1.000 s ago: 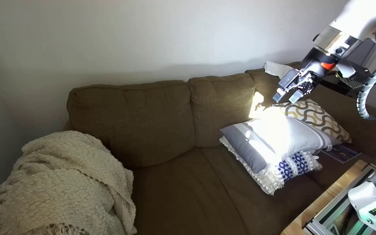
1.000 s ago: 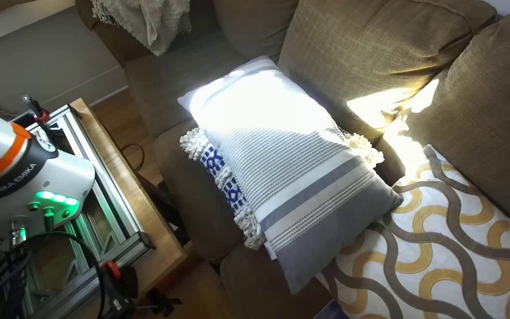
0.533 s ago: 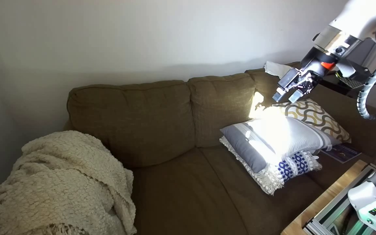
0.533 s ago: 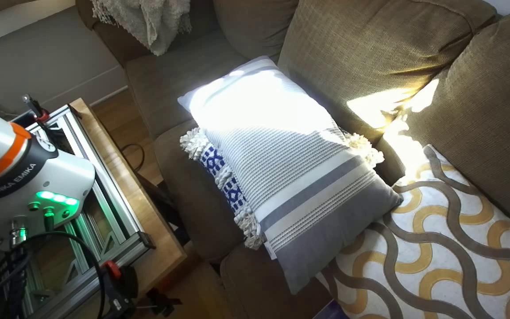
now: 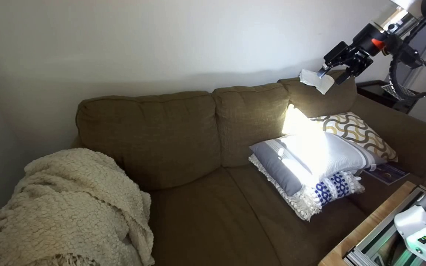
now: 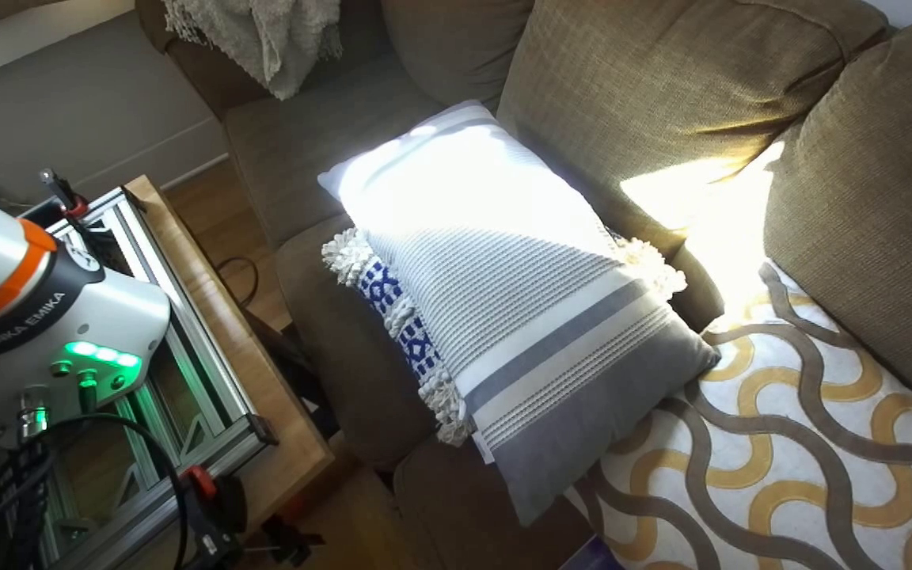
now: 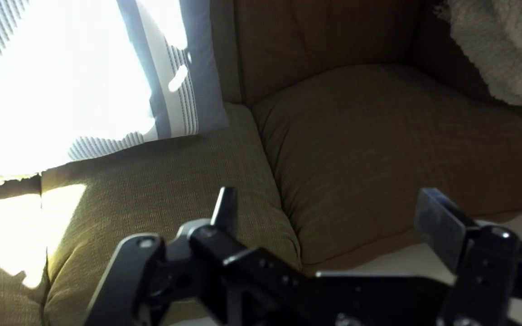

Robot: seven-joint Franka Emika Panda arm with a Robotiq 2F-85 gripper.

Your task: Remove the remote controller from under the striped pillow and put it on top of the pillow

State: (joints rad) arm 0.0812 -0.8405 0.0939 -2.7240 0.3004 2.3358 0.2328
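Stretching across the scene, the brown sofa (image 5: 205, 221) bears, toward its right end in an exterior view, the striped pillow (image 5: 318, 159), laid flat over a fringed blue-and-white pillow (image 5: 333, 190) whose near edge peeks out. The striped pillow looks soft and light, likely to sag and fold rather than rise whole, so a pinch at a corner or its near hem should serve best (glare bleaches much of its top). The gripper (image 7: 326, 201) hangs well apart from both, jaws spread wide with nothing between them. Smallest comes the remote controller, which no view shows; going by the task, it should lie under the striped pillow, though whether on the lower one or on the sofa I cannot tell. It is probably light, stiff and smooth, apt to slide on fabric, and best held across its narrow sides near the middle.
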